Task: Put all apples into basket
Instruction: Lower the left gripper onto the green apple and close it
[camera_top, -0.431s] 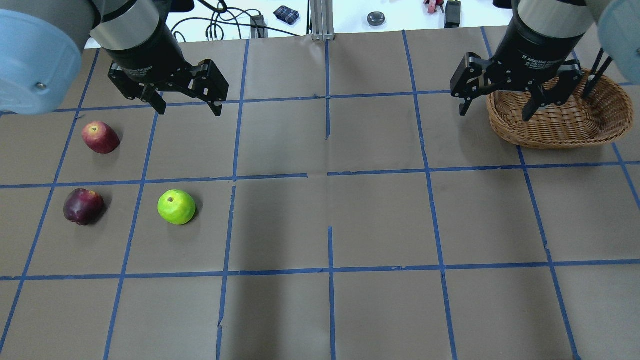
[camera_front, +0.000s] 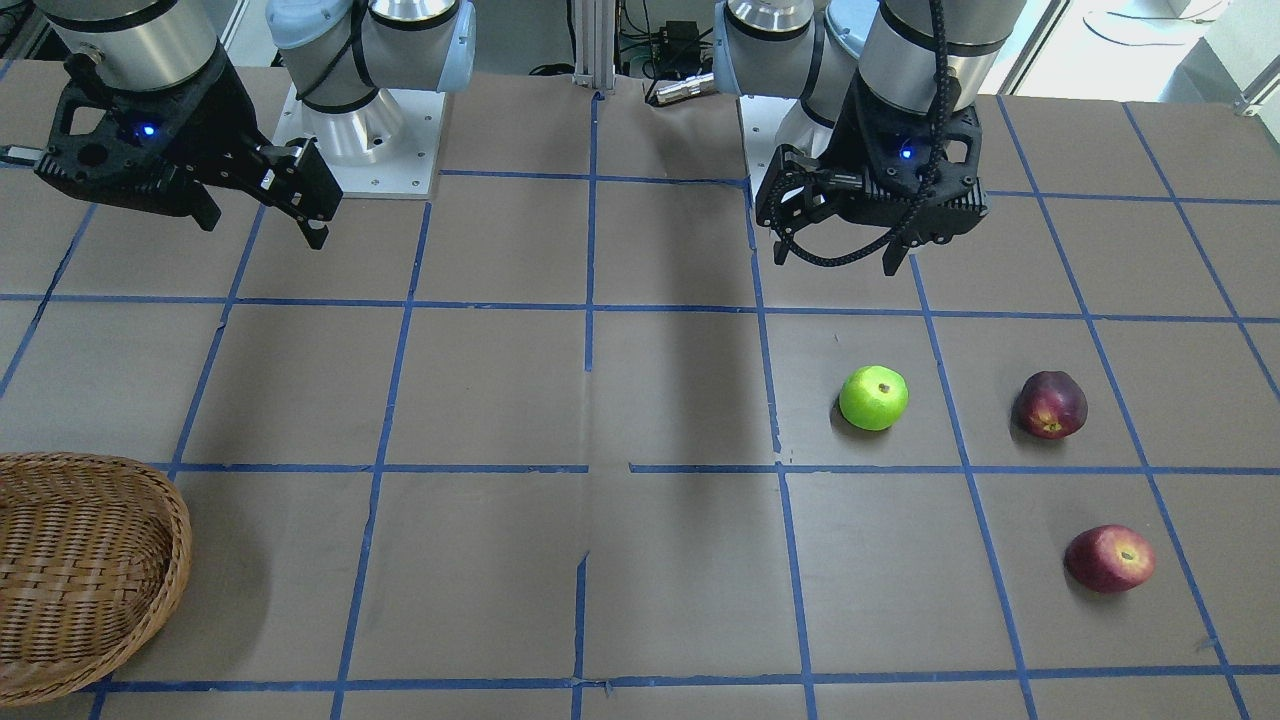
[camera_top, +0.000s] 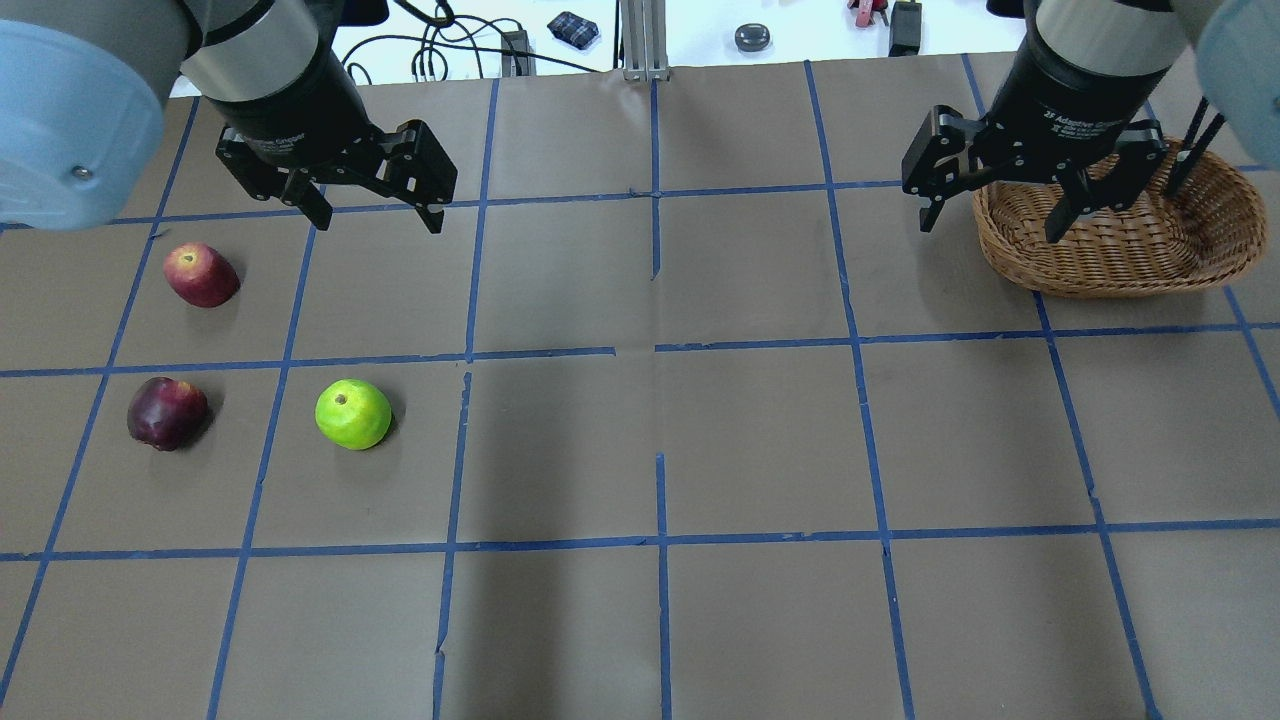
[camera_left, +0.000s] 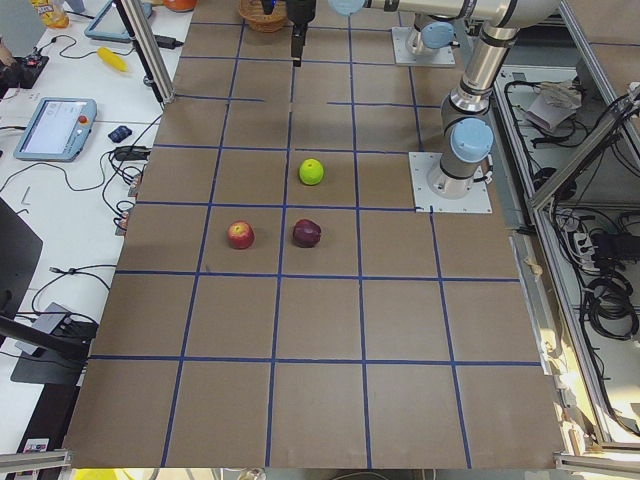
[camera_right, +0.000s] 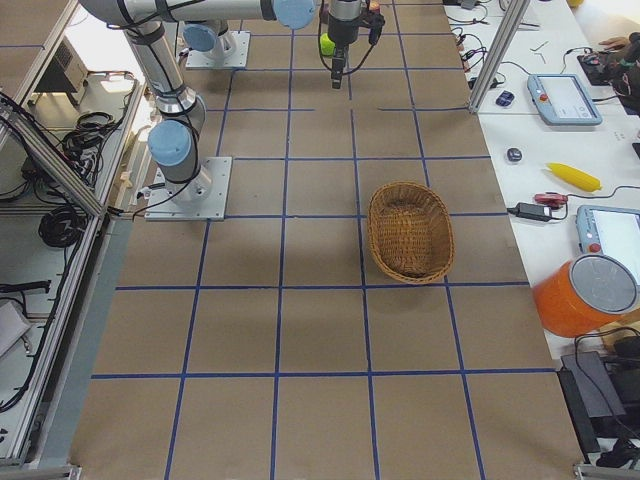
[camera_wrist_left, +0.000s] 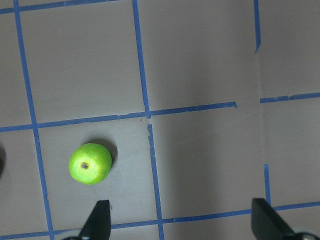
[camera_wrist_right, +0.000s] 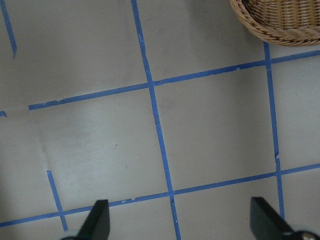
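Three apples lie on the brown table on my left side: a lime green one, a dark maroon one and a lighter red one. My left gripper is open and empty, hovering above the table apart from the apples. The left wrist view shows the green apple ahead of its left finger. The wicker basket stands at the far right and holds no apples. My right gripper is open and empty high above the table, away from the basket.
Blue tape lines grid the table. Cables and small items lie beyond the far edge. The two arm bases stand on the robot's side. Side tables carry a tablet and an orange container.
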